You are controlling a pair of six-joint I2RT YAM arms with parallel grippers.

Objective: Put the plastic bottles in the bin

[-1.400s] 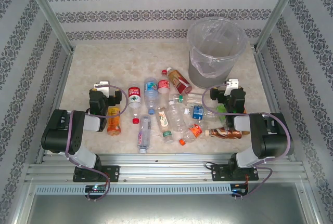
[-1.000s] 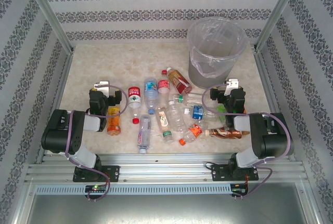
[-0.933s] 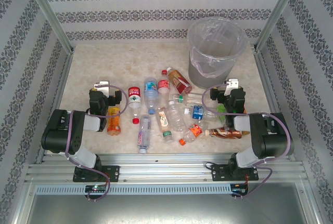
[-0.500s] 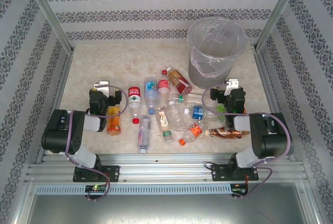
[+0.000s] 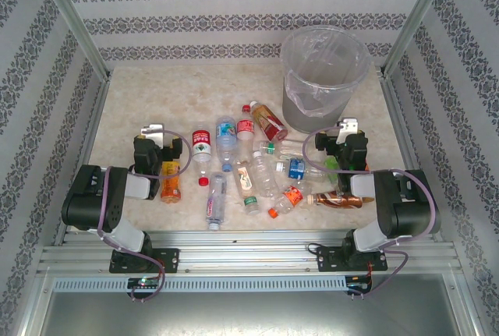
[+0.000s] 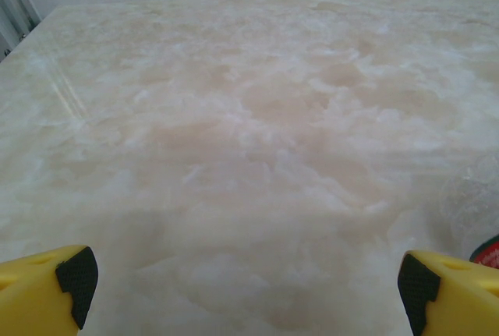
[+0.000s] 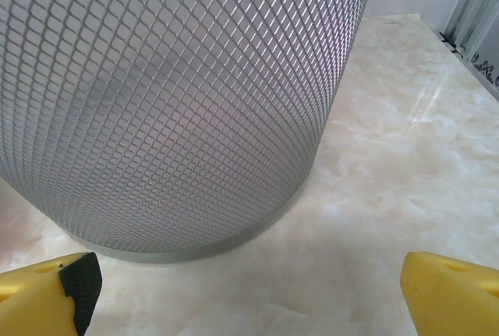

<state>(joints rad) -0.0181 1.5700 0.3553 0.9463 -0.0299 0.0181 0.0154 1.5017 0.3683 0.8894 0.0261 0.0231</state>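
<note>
Small clear plastic bottles (image 5: 249,166) with red, blue, green and orange labels lie on their sides across the middle of a beige marble-patterned tabletop (image 5: 140,94), between two black robot arms bolted at its near edge. A tall grey round metal mesh bin (image 5: 312,110), lined with a clear bag folded over its rim, stands upright at the far right of the tabletop, just beyond the nearest bottles.

The left tool (image 5: 155,136) is spread wide and grips nothing. In the left wrist view its yellow fingers (image 6: 39,277) frame bare tabletop (image 6: 249,118). An orange-labelled bottle of amber liquid (image 5: 170,180) lies just to the right of that arm.

The right tool (image 5: 343,135) is also spread wide and empty, and it faces the bin. In the right wrist view the mesh-textured wall of the bin (image 7: 179,94) rises close ahead of that tool (image 7: 249,293). A bottle of dark brown liquid (image 5: 339,198) lies on its side beside the right arm. A red cap (image 5: 203,182) is screwed on a clear bottle at the left of the scatter.
</note>
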